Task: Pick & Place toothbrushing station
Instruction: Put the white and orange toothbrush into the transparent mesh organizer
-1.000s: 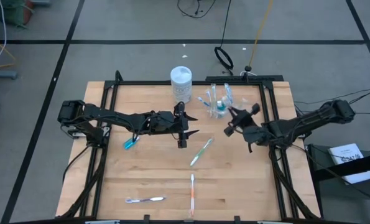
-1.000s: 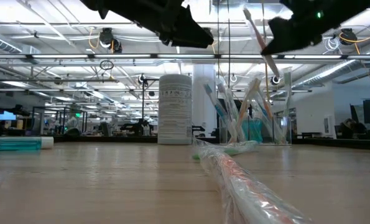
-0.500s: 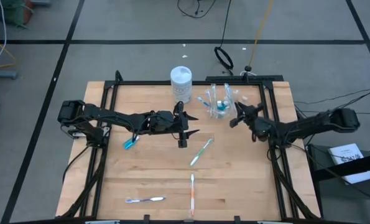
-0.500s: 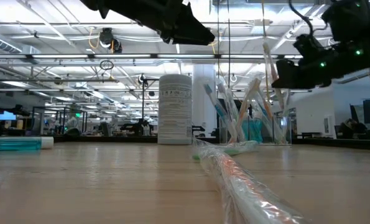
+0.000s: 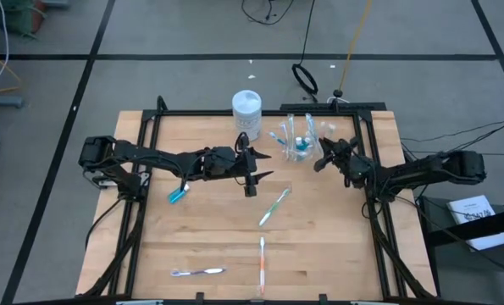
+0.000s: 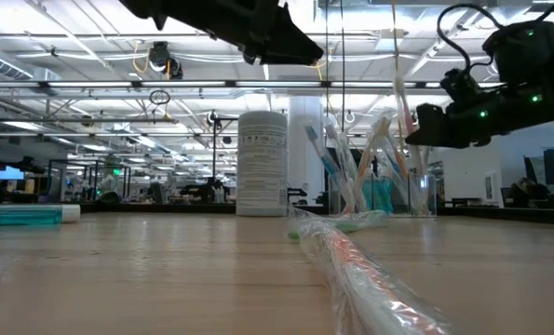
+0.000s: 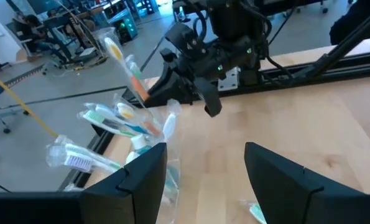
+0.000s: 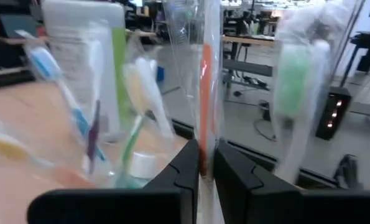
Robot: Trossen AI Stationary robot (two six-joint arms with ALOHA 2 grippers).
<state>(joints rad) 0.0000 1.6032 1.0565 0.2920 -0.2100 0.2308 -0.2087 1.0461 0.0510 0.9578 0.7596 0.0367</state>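
1. Toothbrushes lie loose on the near part of the wooden table: a wrapped orange toothbrush nearest the front edge, pointing front to back, and a blue toothbrush lying crosswise to its left.
2. Farther in, near the middle, a green toothbrush lies at a slant.
3. A small toothpaste tube with a teal end rests on the left side of the table, under the left arm.
4. The left gripper hangs above the middle of the table, just beyond the green toothbrush, its fingers spread apart and holding nothing.
5. The right gripper is at the right rear, just beside the clear cup; its fingers are clamped on a wrapped orange-handled toothbrush, held upright at the cup's edge.
6. The cup stands at the back of the table with several wrapped toothbrushes and a toothpaste tube standing in it.
7. A white canister stands just left of the cup, at the back edge.
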